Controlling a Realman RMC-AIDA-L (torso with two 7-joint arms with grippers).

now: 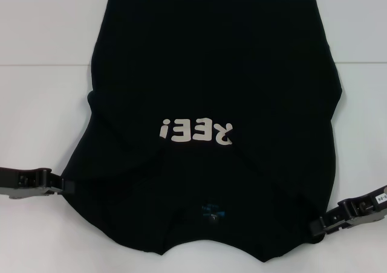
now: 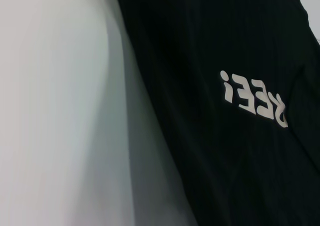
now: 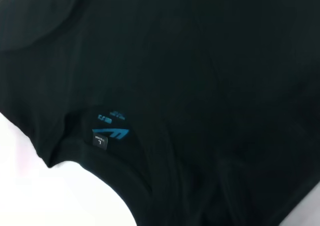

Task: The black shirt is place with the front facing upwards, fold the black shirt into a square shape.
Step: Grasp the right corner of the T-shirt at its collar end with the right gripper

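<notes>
We see a large black cloth T-shirt [image 1: 211, 73] spread on the white table [image 1: 36, 104], collar nearest us, sleeves folded inward. Our left gripper [image 1: 65, 187] and right gripper [image 1: 315, 226] meet its side edges; their grip we cannot tell.

Black shirt [image 1: 211, 67], off-white lettering [image 1: 196, 131]

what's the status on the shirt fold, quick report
Left hand at shirt's left edge, right hand at its right edge, near collar end. Black shirt flat on white table, sleeves folded in, lettering up. Nothing in the way.
</notes>
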